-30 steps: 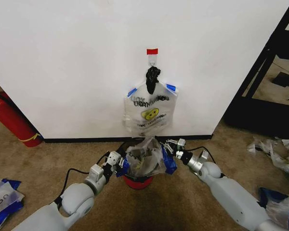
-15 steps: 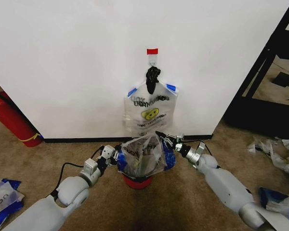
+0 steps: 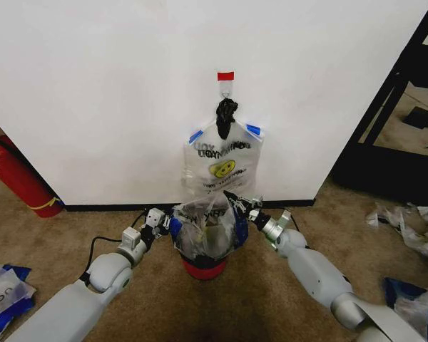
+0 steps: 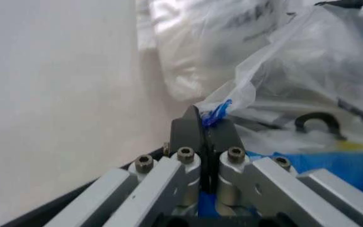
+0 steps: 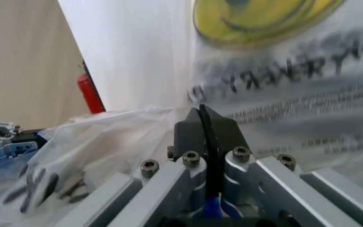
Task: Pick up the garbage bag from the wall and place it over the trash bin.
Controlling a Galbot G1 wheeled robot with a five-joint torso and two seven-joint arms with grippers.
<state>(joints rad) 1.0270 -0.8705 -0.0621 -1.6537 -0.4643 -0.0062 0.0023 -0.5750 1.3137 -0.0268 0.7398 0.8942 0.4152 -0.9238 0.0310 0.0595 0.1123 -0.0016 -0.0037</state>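
A garbage bag (image 3: 203, 229), thin and translucent with blue handle tops, hangs stretched between my two grippers. It drapes over the trash bin, whose red base (image 3: 203, 268) shows beneath; the bin's dark body is veiled by plastic. My left gripper (image 3: 164, 222) is shut on the bag's left blue handle (image 4: 218, 111), its fingertips (image 4: 194, 127) pinched together. My right gripper (image 3: 246, 212) is shut on the right handle; the right wrist view shows my right gripper (image 5: 205, 118) closed on thin plastic. A second smiley bag (image 3: 222, 167) hangs on the wall (image 3: 93, 92) just behind.
A hook (image 3: 226, 89) under red tape (image 3: 225, 75) holds a black knotted lump (image 3: 226, 114). A red fire extinguisher (image 3: 18, 178) stands at the left. Loose bags lie on the carpet at left (image 3: 3, 296) and right (image 3: 414, 303). A black frame (image 3: 392, 92) stands at the right.
Both arms have reached forward toward the wall, carrying the held bag with them. The bag now sits farther forward and lower around the bin.
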